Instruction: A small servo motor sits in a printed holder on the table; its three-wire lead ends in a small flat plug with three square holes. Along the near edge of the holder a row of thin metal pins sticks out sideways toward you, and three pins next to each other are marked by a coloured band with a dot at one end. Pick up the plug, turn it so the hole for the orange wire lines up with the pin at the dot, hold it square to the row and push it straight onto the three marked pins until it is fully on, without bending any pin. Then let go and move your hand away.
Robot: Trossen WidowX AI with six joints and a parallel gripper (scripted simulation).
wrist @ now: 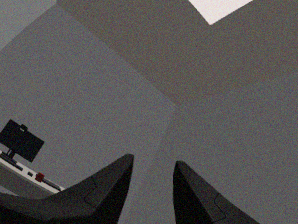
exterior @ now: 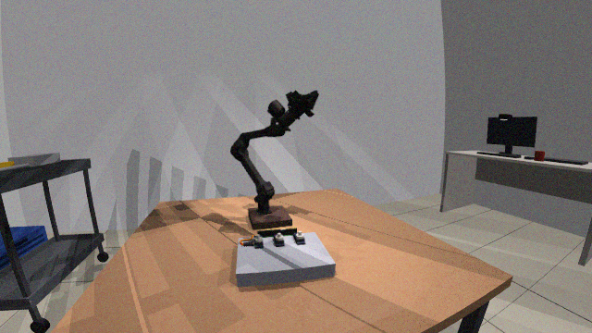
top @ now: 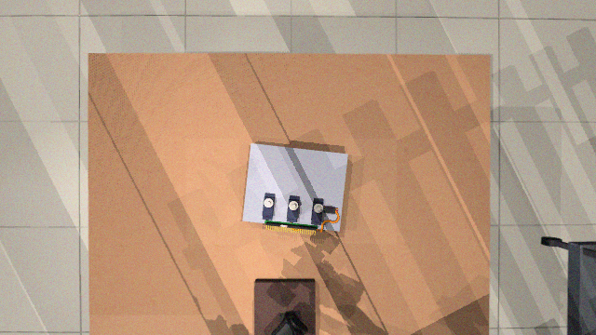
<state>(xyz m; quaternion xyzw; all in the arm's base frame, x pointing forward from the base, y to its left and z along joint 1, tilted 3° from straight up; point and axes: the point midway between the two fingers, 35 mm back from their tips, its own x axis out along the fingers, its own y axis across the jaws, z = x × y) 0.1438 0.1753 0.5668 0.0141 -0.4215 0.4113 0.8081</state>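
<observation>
The pale holder block point(top: 298, 172) point(exterior: 287, 265) lies on the table, slightly turned. Three dark servos with white round tops stand along its pin side; the right-hand servo point(top: 318, 211) in the overhead view has the orange lead point(top: 338, 217) point(exterior: 243, 240). The lead curls down and ends beside the right end of the gold pin row point(top: 290, 230). The plug is too small to make out, as are the coloured band and its dot. My gripper point(wrist: 154, 164) is partly open, with nothing between the fingers. It is high above the table, facing the walls and ceiling, far from the plug.
The arm's dark base point(top: 284, 298) point(exterior: 270, 218) stands on the table point(top: 154, 186) point(exterior: 393, 259), facing the pin side of the holder. A dark cart point(exterior: 51, 254) point(top: 579, 279) stands beside the table. A desk point(exterior: 532, 163) with a monitor point(exterior: 512, 131) point(wrist: 21, 141) is farther off.
</observation>
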